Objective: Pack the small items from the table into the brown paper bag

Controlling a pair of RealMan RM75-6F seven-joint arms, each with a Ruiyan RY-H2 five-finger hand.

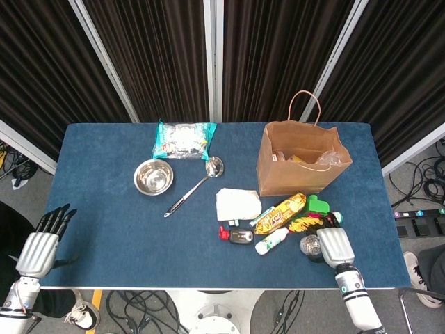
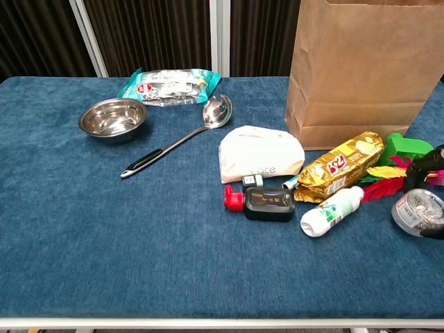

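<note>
One desk (image 1: 104, 209) carries everything. One brown paper bag (image 1: 295, 163) stands open beyond the right hand (image 1: 334, 245), mouth up for loading. One white pouch (image 1: 237, 204), one gold snack packet (image 1: 280, 212) and one white bottle (image 1: 272, 241) lie to its left — within reach. The right hand grips one clear round tub (image 2: 418, 211); the left hand (image 1: 40, 249) hangs open, well apart.

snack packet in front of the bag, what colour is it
Gold, with red lettering: the snack packet shows best in the chest view.

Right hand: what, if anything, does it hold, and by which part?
The right hand seems to pinch the small clear container by opposite sides of its rim.
</note>
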